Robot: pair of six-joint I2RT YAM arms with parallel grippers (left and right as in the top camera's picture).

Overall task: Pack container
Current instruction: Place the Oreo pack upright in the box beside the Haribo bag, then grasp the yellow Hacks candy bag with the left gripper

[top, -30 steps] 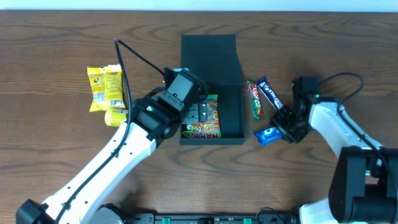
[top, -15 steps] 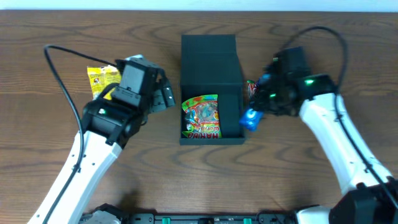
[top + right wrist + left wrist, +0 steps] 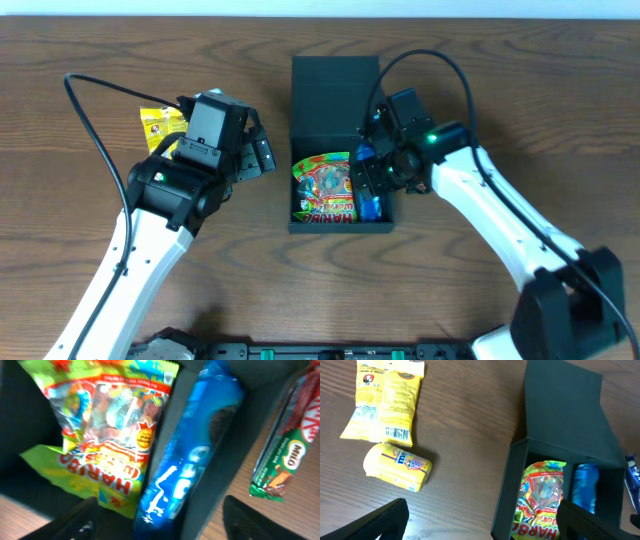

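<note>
Overhead and wrist views of a two-arm packing task. The dark teal-black matte rectangular cardboard container (image 3: 335, 100) sits at the middle of the brown wooden bench (image 3: 100, 60), with its hinged flap lid open and folded back, away from the robot. Inside lie a green-and-yellow plastic bag of gummy sweets (image 3: 323, 188) and, just beside it along the right wall, a glossy blue foil biscuit packet (image 3: 187, 460).

The right end effector (image 3: 378, 178) hangs over that packet with its fingers spread wide to either side, grasping nothing. The left end effector (image 3: 258, 158) hovers left of the container, likewise released and empty, near two flat yellow sachets (image 3: 385, 397) and a rounded yellow sweet pack (image 3: 397, 463). A green chocolate-malt bar (image 3: 280, 460) lies on the bench outside the right wall.

Likely hazards: on lifting away, a right finger may snag the blue wrapper and drag it out, or strike the nearby wall and shift the light container. Packets left standing proud could later block the lid.
</note>
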